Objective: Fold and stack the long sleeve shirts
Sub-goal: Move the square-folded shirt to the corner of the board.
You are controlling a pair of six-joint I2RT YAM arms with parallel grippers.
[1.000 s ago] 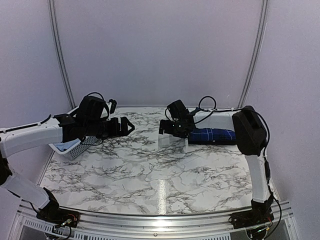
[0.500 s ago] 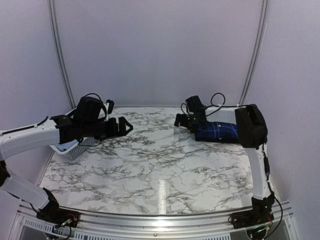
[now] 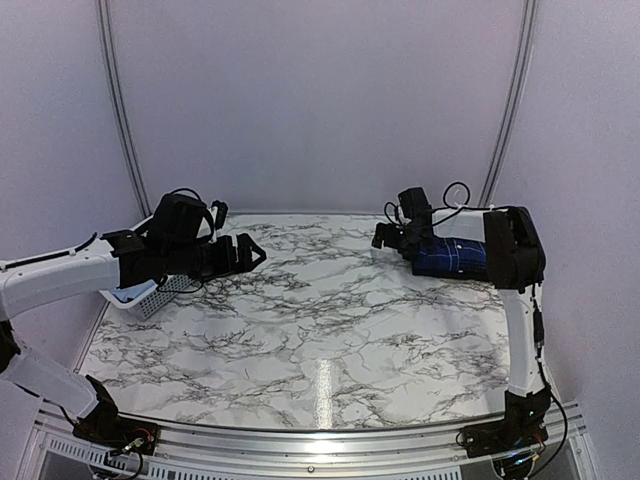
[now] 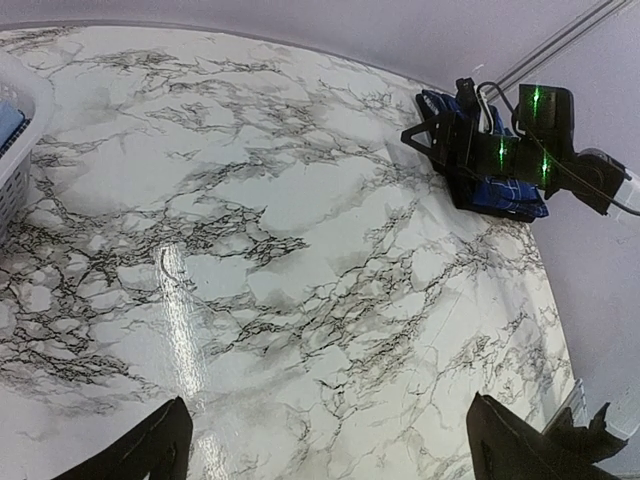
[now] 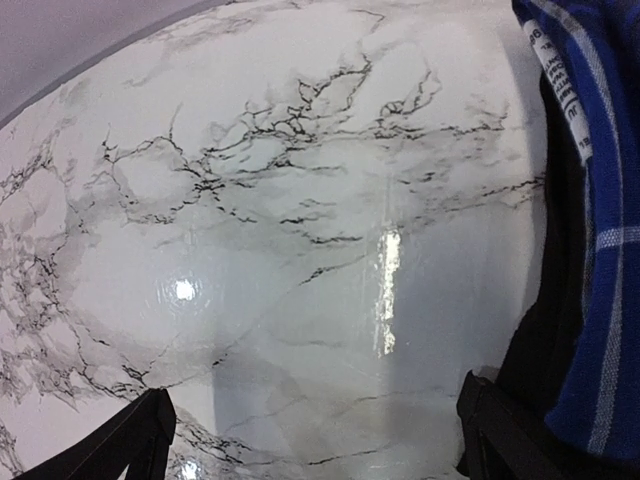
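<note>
A small white tag (image 5: 558, 95) lay along the edge of the blue plaid shirt (image 5: 605, 200). It had dark letters on it, but they were too blurry to read. No other words, numbers or signs could be read.

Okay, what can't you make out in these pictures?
- Plaid shirt: in the top view the right arm covers part of it, and the right wrist view crops it at the edge.
- What the basket holds: in the top view the left arm hides it, and the left wrist view shows only blue cloth at the edge.
</note>
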